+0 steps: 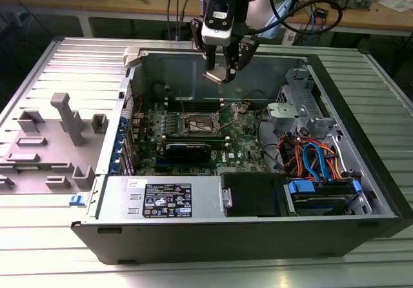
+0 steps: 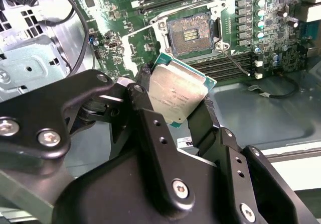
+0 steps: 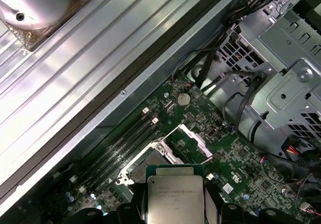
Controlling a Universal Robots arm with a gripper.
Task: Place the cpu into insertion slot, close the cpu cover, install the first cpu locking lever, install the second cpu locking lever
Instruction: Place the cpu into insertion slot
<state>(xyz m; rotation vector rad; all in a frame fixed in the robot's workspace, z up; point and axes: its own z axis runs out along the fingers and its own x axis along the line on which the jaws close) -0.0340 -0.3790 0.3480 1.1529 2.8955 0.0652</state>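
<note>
The gripper (image 1: 224, 68) is closed on opposite edges of the cpu (image 2: 176, 91), holding it in the air above the open, empty insertion slot (image 2: 192, 33) of the green motherboard (image 2: 118, 40).
</note>
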